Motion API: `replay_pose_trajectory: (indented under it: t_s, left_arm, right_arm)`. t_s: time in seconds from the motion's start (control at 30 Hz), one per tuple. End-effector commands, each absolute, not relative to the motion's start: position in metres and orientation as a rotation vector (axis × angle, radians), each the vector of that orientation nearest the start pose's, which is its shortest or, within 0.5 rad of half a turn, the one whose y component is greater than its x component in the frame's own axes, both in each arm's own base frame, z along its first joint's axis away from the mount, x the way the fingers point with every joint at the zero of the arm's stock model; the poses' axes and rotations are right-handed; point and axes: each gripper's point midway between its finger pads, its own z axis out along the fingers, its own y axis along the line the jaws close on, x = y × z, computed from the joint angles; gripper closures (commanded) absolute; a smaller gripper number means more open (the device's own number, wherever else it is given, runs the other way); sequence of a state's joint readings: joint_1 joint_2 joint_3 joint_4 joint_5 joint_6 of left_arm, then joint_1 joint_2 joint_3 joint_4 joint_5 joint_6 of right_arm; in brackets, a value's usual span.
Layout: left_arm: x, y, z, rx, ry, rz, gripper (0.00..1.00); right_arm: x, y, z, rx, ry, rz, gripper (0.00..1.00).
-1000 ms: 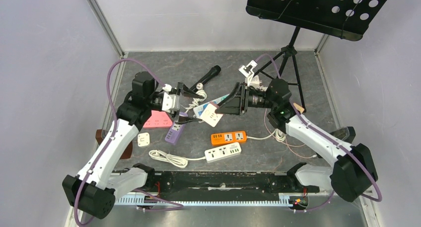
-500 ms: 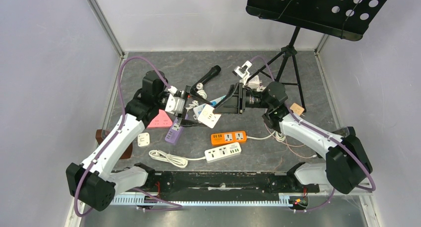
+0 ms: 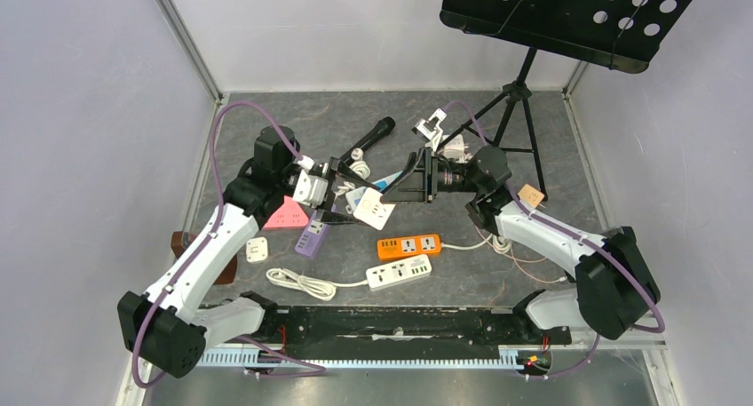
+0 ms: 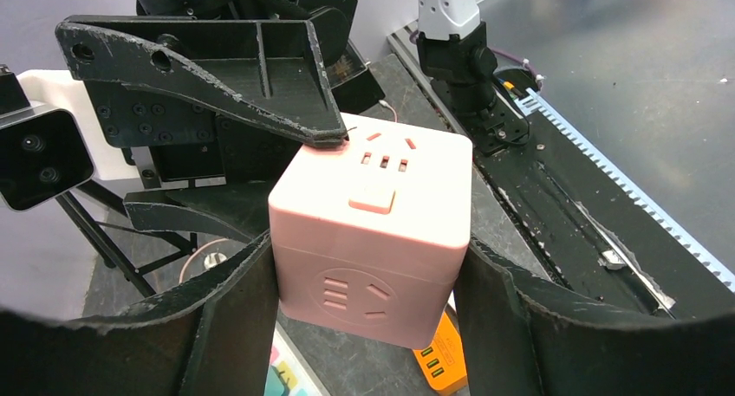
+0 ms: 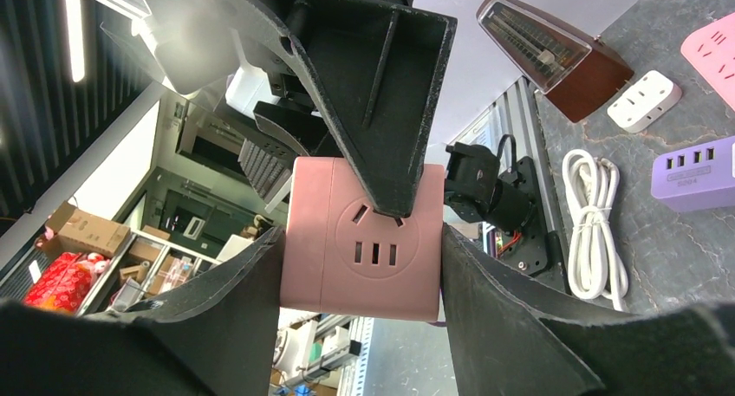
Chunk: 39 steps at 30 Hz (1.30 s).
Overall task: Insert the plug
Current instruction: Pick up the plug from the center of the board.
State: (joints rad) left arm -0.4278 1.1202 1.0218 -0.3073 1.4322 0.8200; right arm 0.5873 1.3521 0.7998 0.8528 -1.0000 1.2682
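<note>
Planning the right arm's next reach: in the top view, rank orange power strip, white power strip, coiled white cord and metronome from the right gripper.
From the right gripper:
1. orange power strip, just toward the bases
2. white power strip, nearer the bases
3. coiled white cord, front left
4. metronome, far left

Jaws cover flanks of the socket cube (image 4: 373,214).

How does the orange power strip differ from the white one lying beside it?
Colour: the orange power strip is bright orange, the white power strip white. Place: the orange one lies farther back, the white one nearer the front. Cords: the white one's cord leads left to a coiled bundle; the orange one's leads right. Both lie flat, roughly parallel, sockets up.
</note>
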Motion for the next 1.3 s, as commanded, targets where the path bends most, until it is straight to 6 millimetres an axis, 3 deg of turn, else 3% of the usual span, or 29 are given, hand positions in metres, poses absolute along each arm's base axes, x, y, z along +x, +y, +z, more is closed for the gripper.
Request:
replay_pose_trajectory:
  t_s: [0.0,0.1,0.17,0.27,0.47,0.7,0.87,1.0,1.1,1.27]
  left_arm:
    - [0.162,-0.264,0.316,1.604,0.642,-1.069,0.98]
    - [0.169,-0.265,0.317,1.588,0.711,-1.054,0.98]
    - [0.178,-0.267,0.320,1.534,0.830,-1.094,0.98]
    - [0.190,-0.269,0.317,1.473,0.956,-1.097,0.98]
    - [0.202,-0.268,0.311,1.370,1.139,-1.114,0.98]
    - [0.205,-0.266,0.307,1.312,1.224,-1.122,0.98]
    - [0.205,-0.264,0.306,1.311,1.228,-1.096,0.98]
    - [0.205,-0.264,0.305,1.324,1.217,-1.085,0.98]
    - [0.204,-0.263,0.304,1.337,1.203,-1.075,0.98]
    - [0.198,-0.259,0.299,1.390,1.165,-1.027,0.98]
  right_arm:
    - [0.186,0.327,0.341,-0.534,1.638,2.065,0.49]
    - [0.193,0.325,0.336,-0.526,1.604,1.972,0.25]
    - [0.210,0.326,0.328,-0.524,1.626,1.815,0.12]
    - [0.234,0.324,0.324,-0.567,1.643,1.564,0.02]
    - [0.239,0.309,0.337,-0.709,1.492,1.310,0.02]
    - [0.199,0.300,0.355,-1.026,1.128,1.191,0.02]
    - [0.208,0.308,0.343,-1.082,1.186,1.103,0.02]
    - [0.201,0.322,0.333,-1.159,1.179,1.001,0.02]
    - [0.211,0.328,0.325,-1.145,1.239,0.908,0.02]
    - [0.220,0.329,0.323,-1.102,1.293,0.886,0.18]
